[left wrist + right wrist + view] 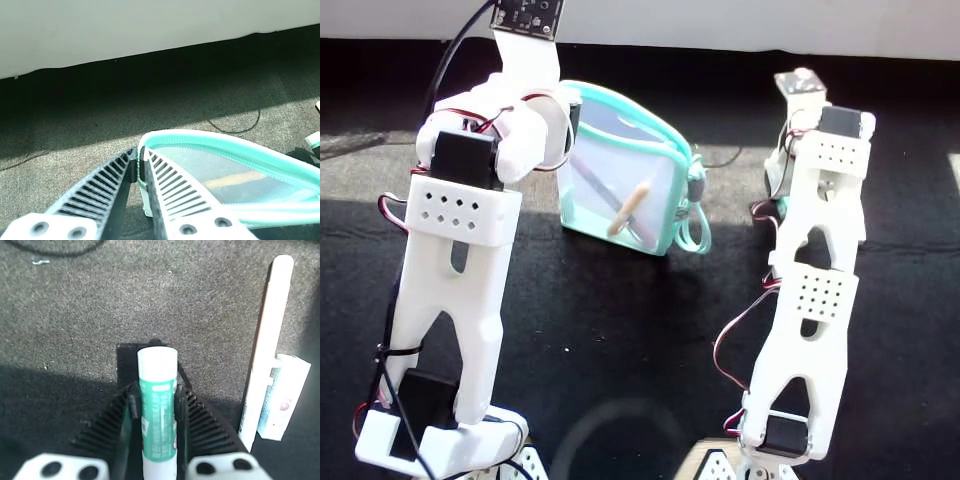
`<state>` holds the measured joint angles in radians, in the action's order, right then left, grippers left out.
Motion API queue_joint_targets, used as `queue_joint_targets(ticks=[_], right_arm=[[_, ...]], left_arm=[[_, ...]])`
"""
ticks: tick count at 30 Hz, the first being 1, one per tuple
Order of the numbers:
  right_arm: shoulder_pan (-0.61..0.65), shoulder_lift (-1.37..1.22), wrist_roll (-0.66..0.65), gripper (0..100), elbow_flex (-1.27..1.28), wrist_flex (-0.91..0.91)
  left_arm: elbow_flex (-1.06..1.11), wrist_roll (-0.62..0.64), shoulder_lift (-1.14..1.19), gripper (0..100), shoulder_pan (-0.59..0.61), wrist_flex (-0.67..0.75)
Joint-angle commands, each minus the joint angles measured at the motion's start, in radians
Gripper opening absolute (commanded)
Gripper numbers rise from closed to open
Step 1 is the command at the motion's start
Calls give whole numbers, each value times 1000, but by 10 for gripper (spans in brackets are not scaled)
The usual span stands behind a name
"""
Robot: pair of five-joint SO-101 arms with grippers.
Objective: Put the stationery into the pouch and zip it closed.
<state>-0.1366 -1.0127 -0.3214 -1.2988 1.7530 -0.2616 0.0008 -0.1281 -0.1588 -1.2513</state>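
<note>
Pinching the teal rim of the pouch (210, 141) at one corner, the left hand (138, 160) is clamped on it; the pouch sits on the dark worktop (620, 330) between the arms. The right hand (156, 402) grips a green-and-white tube (157, 375), near a white pen (265, 340) and small packet (282, 395).

Mint-edged clear pouch (620, 185) — green-white glue stick (157, 410).

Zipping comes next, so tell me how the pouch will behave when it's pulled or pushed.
The pouch is probably floppy: its thin see-through walls bow where the left gripper pinches its edge. It looks light, holding only slim items, so a tug along the top would likely drag it unless it is held.
</note>
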Motion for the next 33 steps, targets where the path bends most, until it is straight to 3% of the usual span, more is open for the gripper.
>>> queue_joint_targets(ticks=[1, 5, 12, 22, 26, 33], right_arm=[[-7, 130, 69, 93, 27, 15], [2, 320, 109, 30, 262, 15], [5, 673, 104, 26, 857, -30], [-12, 911, 101, 26, 1626, -547], [-12, 952, 103, 27, 1781, -677], [44, 947, 101, 28, 1761, -618]], left_arm=[[1, -8, -1, 13, 2, 3], [1, -8, -1, 13, 2, 3], [1, -8, -1, 13, 2, 3], [1, -8, -1, 13, -1, 3], [1, -8, -1, 13, 2, 3], [1, -8, -1, 13, 2, 3]])
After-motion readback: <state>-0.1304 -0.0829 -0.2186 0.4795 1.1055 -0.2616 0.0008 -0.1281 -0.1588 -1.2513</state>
